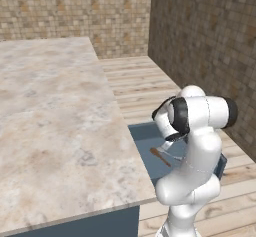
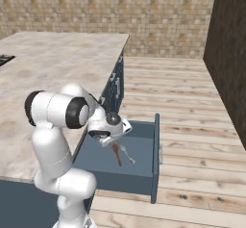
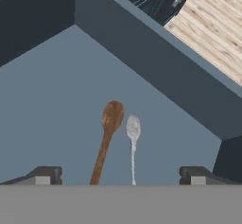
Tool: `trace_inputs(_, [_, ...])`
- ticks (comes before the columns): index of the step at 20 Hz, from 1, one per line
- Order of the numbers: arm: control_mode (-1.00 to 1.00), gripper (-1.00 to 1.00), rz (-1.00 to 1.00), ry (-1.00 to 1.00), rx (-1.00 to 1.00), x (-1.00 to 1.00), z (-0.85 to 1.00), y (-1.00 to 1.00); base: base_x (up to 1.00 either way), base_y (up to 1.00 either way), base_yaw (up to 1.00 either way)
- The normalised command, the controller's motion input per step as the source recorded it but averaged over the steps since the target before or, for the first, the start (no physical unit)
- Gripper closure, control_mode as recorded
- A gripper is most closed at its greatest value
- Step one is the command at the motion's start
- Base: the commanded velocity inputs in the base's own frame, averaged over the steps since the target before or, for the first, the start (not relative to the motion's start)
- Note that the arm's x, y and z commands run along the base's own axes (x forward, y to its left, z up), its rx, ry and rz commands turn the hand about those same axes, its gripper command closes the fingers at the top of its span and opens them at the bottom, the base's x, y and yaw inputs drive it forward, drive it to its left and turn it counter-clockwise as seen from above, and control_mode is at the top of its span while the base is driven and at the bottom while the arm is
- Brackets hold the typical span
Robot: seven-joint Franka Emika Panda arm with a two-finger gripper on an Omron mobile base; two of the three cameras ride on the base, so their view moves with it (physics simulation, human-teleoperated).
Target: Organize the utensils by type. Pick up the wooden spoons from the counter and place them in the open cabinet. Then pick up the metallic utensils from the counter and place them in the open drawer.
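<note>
Both the short reddish-brown spoon (image 3: 109,128) and slim silver metal spoon (image 3: 133,132) lie in the dark blue-grey open drawer (image 3: 56,105); two-finger gripper (image 3: 120,175) wide open, empty. Looks unfinished.

A broad countertop of mottled beige and grey stone (image 1: 55,131) runs along the left side, with a dark blue-grey cabinet base under its near edge (image 1: 100,225) and a row of dark blue-grey drawer fronts with short silver handles (image 2: 114,85) below its right edge. Pale wooden floorboards (image 2: 182,92) stretch from the counter's right edge back to a wall of small tan and brown mosaic tiles (image 2: 120,8), and a darker tiled wall in shadow (image 1: 210,46) closes the right side. A small dark patch (image 2: 4,59) sits at the counter's far left edge, too cropped to identify.
</note>
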Motion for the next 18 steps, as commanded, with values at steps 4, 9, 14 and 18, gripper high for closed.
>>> trace_inputs(4, [-1.00, -1.00, 0.02, 0.00, 0.00, -0.11, 1.00, -0.14, 0.00, 0.00, 0.00])
trace_inputs(9, [-1.00, -1.00, 0.01, 0.03, 0.00, -0.08, 1.00, -0.08, 0.00, 0.00, 0.00])
trace_inputs(14, [-1.00, -1.00, 0.00, 0.07, 0.05, -0.09, 1.00, -0.08, 0.00, 0.00, 0.00])
trace_inputs(18, [-1.00, -1.00, 0.00, 0.13, 0.12, -0.02, 1.00, -0.18, 0.00, 0.00, 0.00])
